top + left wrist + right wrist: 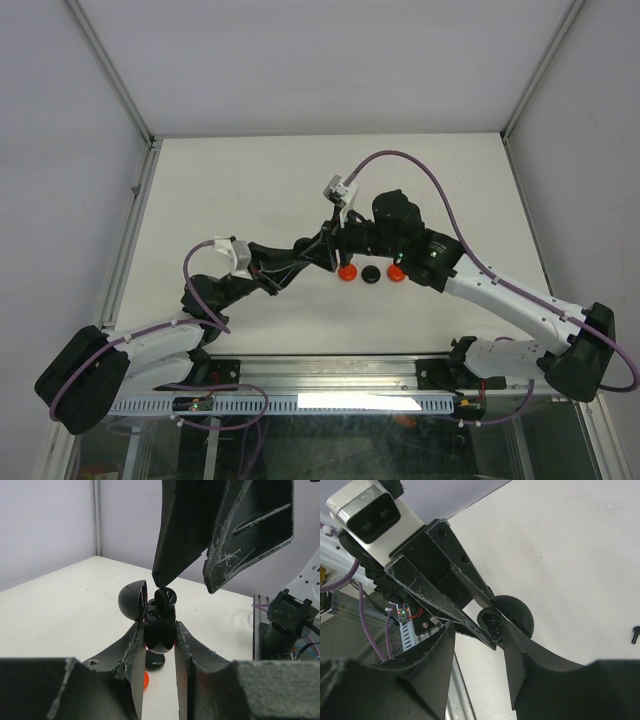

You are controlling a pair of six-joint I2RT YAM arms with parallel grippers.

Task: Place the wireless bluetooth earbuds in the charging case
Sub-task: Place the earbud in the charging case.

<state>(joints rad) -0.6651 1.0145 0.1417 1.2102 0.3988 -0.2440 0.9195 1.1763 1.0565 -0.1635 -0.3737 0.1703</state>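
Note:
My left gripper (160, 628) is shut on the black charging case (159, 637), holding it upright above the table with its round lid (132, 600) swung open. A black earbud (165, 599) stands in the case's mouth and sticks up out of it. Just above it hangs my right gripper (182, 585), open, with one fingertip (158, 579) close to the earbud and nothing between the fingers. In the right wrist view the case (492, 621) shows beyond my right gripper (479, 630). From above, both grippers meet mid-table (340, 243). The red earbuds are out of view.
Two red discs (347, 272) (396, 272) and a black disc (371, 272) lie in a row on the white table (250, 190), right under the grippers. A tiny black piece (635, 634) lies apart on the table. A metal rail (330, 370) runs along the near edge.

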